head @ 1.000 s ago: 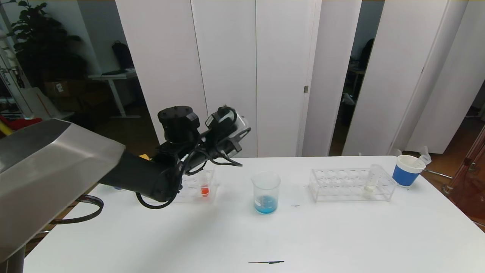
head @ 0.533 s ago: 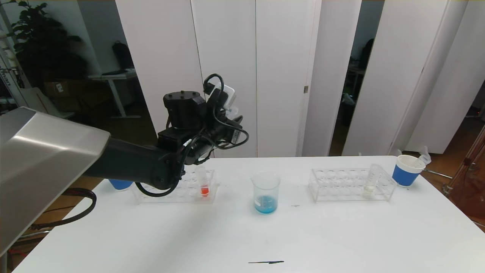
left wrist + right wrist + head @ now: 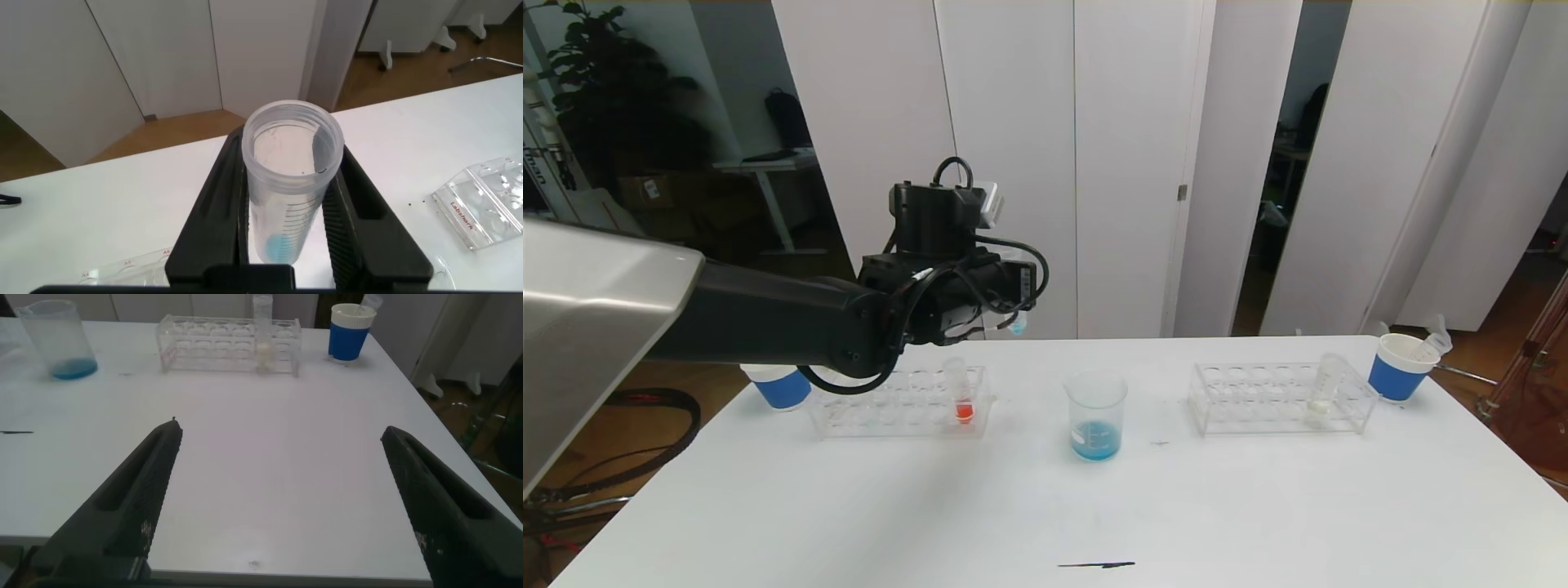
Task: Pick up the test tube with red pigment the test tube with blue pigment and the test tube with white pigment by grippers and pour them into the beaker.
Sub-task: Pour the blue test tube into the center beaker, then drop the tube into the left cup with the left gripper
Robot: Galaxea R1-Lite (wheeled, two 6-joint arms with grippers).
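My left gripper is shut on the test tube with blue pigment, a clear tube with only a little blue left at its bottom. In the head view the left arm holds it high over the left rack, and the tube's blue tip shows below the wrist. The test tube with red pigment stands in that rack. To its right the beaker holds blue liquid. The test tube with white pigment leans in the right rack. My right gripper is open and empty, low over the table.
A blue paper cup stands left of the left rack, and another at the table's far right corner. A thin dark streak lies near the front edge. White panels stand behind the table.
My left arm has risen and its wrist has turned from tilted towards level, taking the blue tube up and back from the beaker. The left cup has come into sight.
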